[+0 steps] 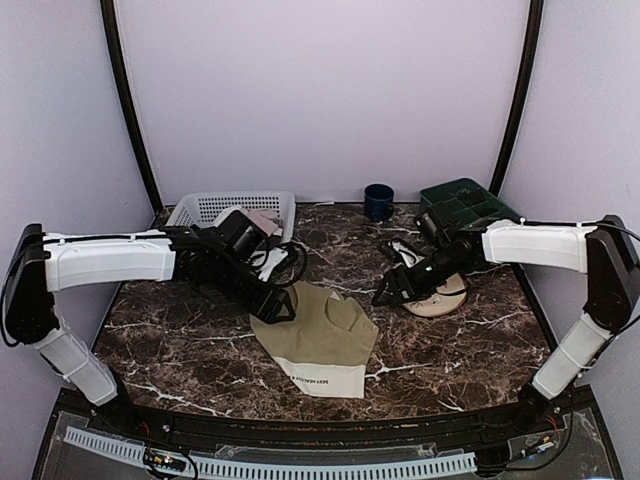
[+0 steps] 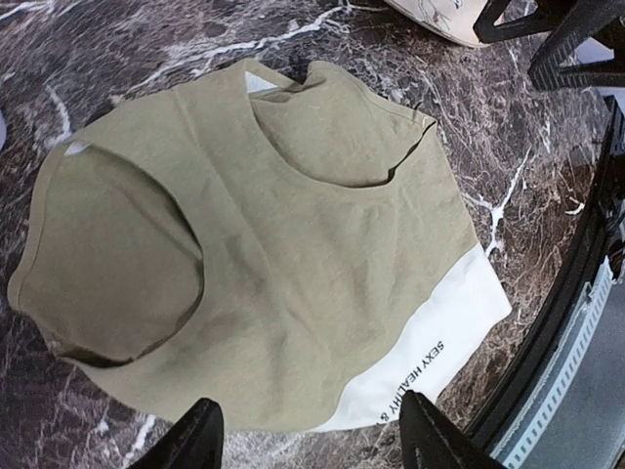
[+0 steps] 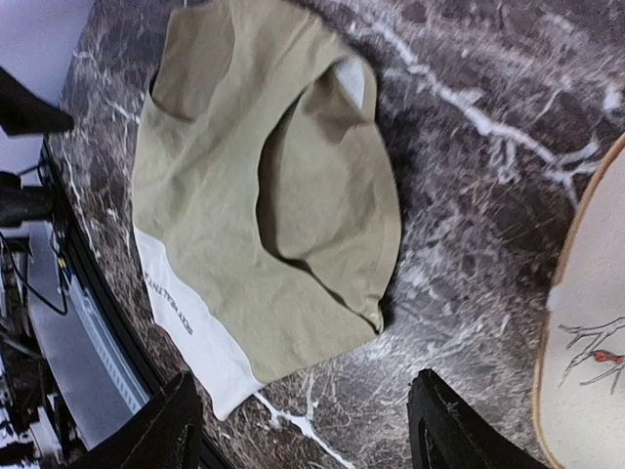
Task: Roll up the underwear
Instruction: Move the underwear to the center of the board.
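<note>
Left arm [image 1: 110, 258]: reaches from the left side rightward and inward across the marble table [image 1: 170, 350], its wrist angled down. The left gripper [image 1: 278, 308] hangs at the far-left edge of the underwear [image 1: 320, 335], fingers apart; they do not touch the cloth.

Centre: the underwear lies spread flat, leg openings toward the far side. Its cream waistband [image 1: 325, 381] lies toward the table's near edge, just short of it. Bare marble lies open to the left and to the near right of the cloth.

Right arm [image 1: 535, 245]: stretches leftward, sloping down. The right gripper [image 1: 390, 292] is poised between the underwear and the round plate [image 1: 442, 300], fingers spread and holding nothing.

Far side: white basket [image 1: 215, 208], blue mug [image 1: 378, 201], green box [image 1: 462, 203].
</note>
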Robot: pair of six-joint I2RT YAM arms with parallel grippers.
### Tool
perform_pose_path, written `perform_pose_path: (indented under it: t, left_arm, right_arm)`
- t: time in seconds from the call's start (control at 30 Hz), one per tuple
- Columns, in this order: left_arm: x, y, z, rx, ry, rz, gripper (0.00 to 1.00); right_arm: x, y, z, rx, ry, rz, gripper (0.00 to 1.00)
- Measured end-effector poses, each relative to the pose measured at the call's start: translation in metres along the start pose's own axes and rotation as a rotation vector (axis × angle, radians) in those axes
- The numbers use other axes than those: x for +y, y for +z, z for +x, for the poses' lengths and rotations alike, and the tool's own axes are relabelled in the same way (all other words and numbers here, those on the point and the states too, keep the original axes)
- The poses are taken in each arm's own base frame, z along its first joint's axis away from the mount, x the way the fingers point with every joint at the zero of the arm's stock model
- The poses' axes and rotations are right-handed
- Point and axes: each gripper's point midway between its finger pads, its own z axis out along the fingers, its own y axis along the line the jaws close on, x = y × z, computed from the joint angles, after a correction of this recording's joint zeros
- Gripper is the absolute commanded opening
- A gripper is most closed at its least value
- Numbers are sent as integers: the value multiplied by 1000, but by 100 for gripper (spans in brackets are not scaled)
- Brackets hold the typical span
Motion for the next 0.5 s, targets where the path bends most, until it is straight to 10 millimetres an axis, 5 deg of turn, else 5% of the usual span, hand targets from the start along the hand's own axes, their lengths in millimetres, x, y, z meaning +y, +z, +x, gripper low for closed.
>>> perform_pose_path:
  t: [0.13, 0.3, 0.4, 0.5]
  left_arm:
    - [-30, 31, -22, 39, 173, 43, 60]
    - [-89, 85, -54, 58, 414, 131, 51]
    - [-100, 116, -43, 126, 496, 141, 50]
    - [-90, 133, -23, 202, 528, 124, 54]
  right_arm:
    - [-6, 12, 24, 49, 52, 15, 69]
    - [-23, -12, 26, -21, 146, 52, 69]
    - [-25, -34, 16, -108, 162, 69, 69]
    - [-22, -47, 15, -157, 159, 73, 70]
